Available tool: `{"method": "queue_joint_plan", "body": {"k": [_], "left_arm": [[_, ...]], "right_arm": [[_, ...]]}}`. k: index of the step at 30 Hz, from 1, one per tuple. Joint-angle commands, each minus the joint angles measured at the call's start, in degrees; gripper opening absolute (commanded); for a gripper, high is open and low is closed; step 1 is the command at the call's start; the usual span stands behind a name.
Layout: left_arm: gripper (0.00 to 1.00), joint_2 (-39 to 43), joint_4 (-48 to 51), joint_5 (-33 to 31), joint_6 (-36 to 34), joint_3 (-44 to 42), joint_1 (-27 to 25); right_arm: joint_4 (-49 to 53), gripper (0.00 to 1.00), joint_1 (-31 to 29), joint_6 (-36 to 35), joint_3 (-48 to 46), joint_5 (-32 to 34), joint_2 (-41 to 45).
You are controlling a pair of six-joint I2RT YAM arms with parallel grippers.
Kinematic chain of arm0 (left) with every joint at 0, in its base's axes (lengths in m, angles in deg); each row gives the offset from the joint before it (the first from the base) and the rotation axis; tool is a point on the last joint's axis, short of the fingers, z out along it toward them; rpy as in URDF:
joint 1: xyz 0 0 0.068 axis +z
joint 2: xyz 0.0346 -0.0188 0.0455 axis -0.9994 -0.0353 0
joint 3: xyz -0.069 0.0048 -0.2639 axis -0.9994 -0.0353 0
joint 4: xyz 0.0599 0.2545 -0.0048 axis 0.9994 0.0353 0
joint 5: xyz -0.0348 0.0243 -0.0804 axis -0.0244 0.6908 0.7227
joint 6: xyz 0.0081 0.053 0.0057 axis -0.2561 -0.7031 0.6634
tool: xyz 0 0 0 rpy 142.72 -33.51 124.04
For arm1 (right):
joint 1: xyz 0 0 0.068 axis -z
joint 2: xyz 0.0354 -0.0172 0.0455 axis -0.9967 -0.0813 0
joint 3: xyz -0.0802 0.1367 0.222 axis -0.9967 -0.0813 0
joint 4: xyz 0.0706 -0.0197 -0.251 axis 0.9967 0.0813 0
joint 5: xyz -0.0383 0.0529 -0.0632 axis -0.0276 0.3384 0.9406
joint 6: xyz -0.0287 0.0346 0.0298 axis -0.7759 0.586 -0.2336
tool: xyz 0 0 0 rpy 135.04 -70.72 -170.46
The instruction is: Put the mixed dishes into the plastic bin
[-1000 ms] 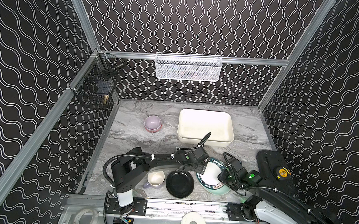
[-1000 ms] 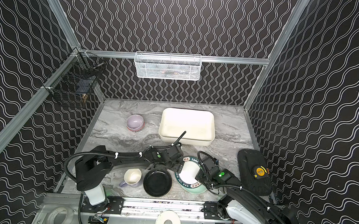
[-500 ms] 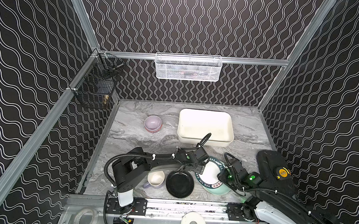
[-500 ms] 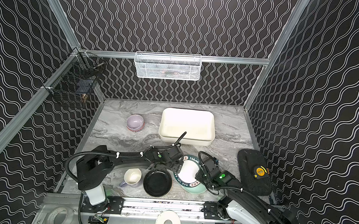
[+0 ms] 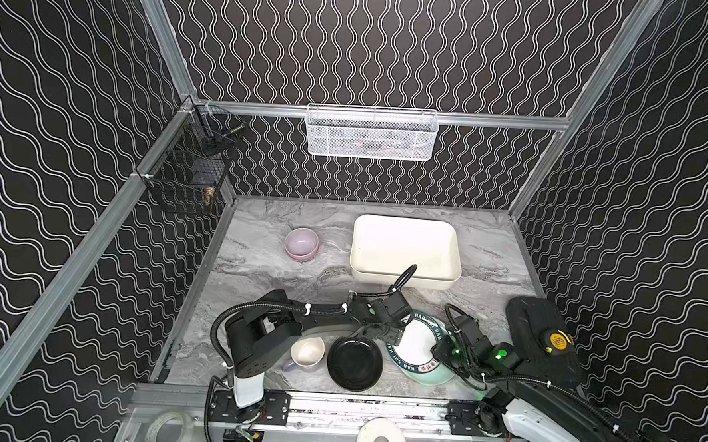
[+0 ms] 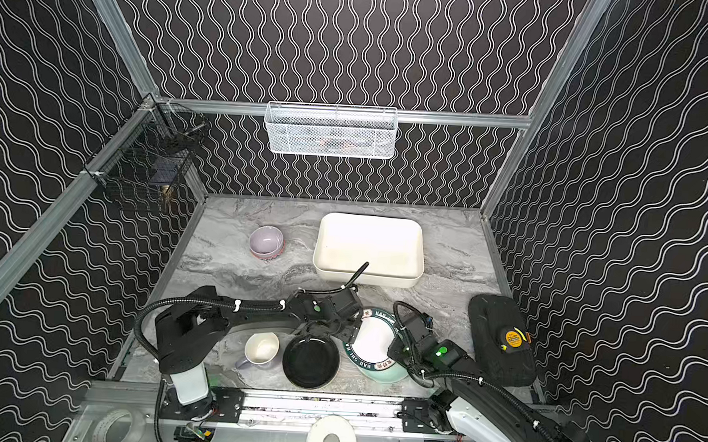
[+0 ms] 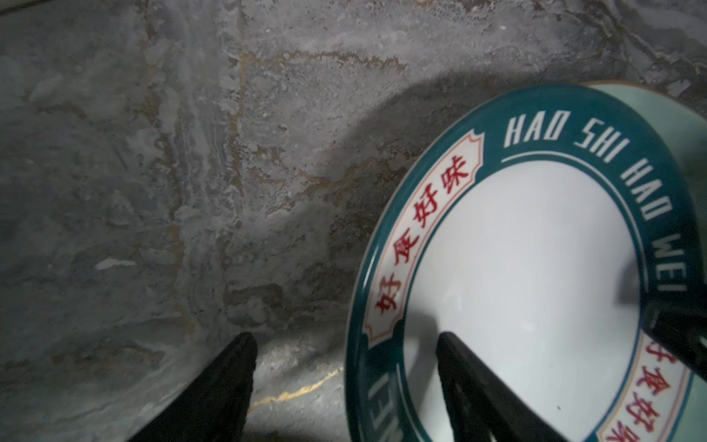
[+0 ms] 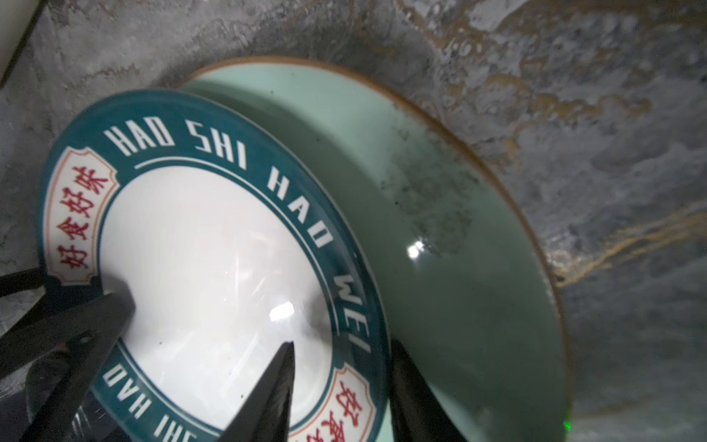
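A white green-rimmed plate [image 5: 416, 346] [image 6: 373, 339] lies tilted on a mint plate [image 5: 435, 378] [image 8: 459, 268] near the front. My left gripper [image 5: 394, 336] [image 7: 344, 336] is open astride its left rim, one finger over the white centre, one over the table. My right gripper [image 5: 441, 351] [image 8: 342, 344] straddles the opposite rim, one finger above the plate and one beneath it over the mint plate, with a gap showing. A black plate [image 5: 355, 363] and a lavender mug [image 5: 307, 352] sit left of them. A lilac bowl [image 5: 301, 242] is nested in a red-patterned one. The empty plastic bin [image 5: 403, 279] stands behind.
A black pad [image 5: 540, 365] with a yellow tape measure [image 5: 557, 341] lies along the right wall. A white mesh basket [image 5: 371, 133] hangs on the back rail and a black wire basket [image 5: 188, 172] in the left corner. Tape rolls sit below the front rail.
Both grippers' jaws have narrowed around the white plate's rim, the right one more. The right gripper has stayed in place at the plate. The other dishes have not moved.
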Motion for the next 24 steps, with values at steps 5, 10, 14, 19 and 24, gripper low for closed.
{"method": "queue_joint_plan", "body": {"k": [5, 10, 14, 19, 24], "left_arm": [[0.63, 1.0, -1.0, 0.6, 1.0, -0.3, 0.1], [0.44, 0.5, -0.7, 0.5, 1.4, -0.3, 0.1], [0.34, 0.5, -0.3, 0.2, 1.5, -0.2, 0.1], [0.24, 0.2, 0.9, -0.8, 1.4, 0.2, 0.1], [0.2, -0.7, 0.5, -0.6, 1.1, 0.0, 0.1]], "right_arm": [[2.6, 0.3, -0.1, 0.4, -0.8, -0.4, 0.7], [2.6, 0.29, 0.0, 0.6, -1.3, -0.5, 2.1], [3.0, 0.27, -0.1, 1.2, -1.6, -0.3, 3.0], [3.0, 0.27, 0.0, 1.7, -1.7, -0.4, 3.4], [2.4, 0.27, 0.0, 2.2, -2.3, -0.9, 4.3]]}}
